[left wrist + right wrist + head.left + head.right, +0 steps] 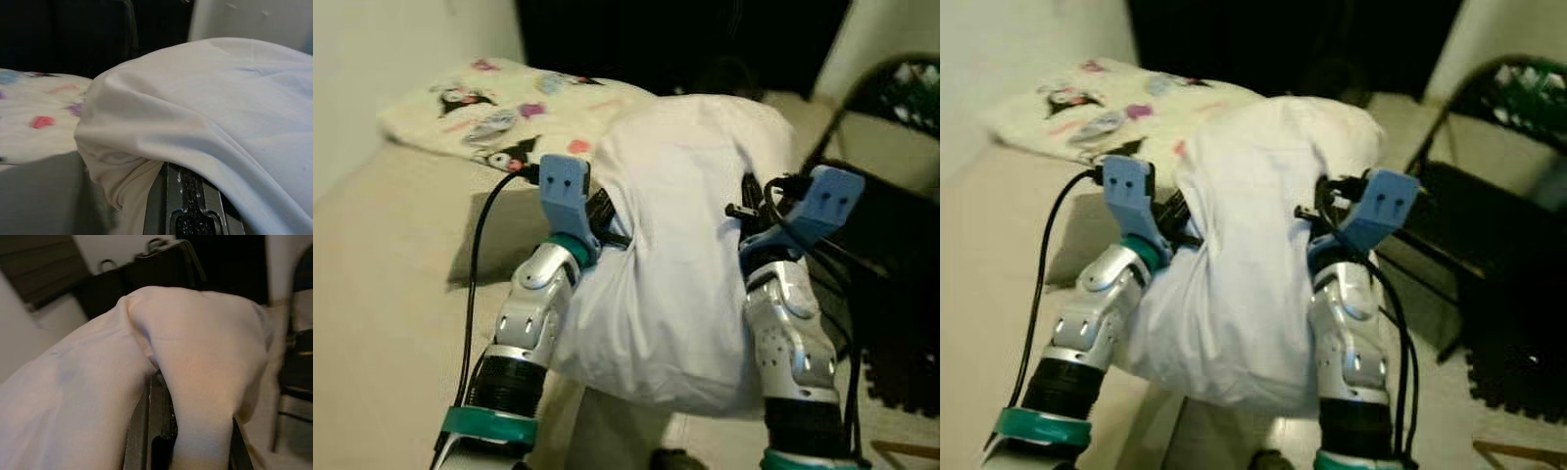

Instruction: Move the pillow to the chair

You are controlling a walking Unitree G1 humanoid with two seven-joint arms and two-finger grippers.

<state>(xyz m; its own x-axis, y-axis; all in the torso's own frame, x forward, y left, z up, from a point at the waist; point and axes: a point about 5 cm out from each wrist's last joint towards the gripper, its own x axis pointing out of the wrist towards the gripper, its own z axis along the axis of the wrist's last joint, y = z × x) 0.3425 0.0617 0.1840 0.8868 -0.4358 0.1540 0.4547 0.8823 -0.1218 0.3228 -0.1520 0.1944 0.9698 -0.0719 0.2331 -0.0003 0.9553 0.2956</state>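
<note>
Left gripper (607, 230): at 9 o'clock of the pillow, pressed into its side. One black finger (193, 215) shows under the draped cloth in its wrist view; whether the pair is clenched or released, I cannot tell.
Right gripper (749, 220): at 3 o'clock of the pillow, pushed against that side. A dark finger (159, 431) shows with cloth folded over it in its wrist view; clenched or released, cannot tell.
Pillow (680, 264): white, plain, squeezed between the two arms and lifted off the bed, its near end sagging between the wrists. No label or writing can be read on it.
Bed (382, 294): beige, at 9 o'clock, with a grey cushion on it.
Chair (891, 186): dark folding frame at 2 o'clock, apart from the pillow.
Blanket (499, 113): cream, at 11 o'clock, farther off on the bed, printed with cartoon figures and pink and purple shapes; no legible words.
</note>
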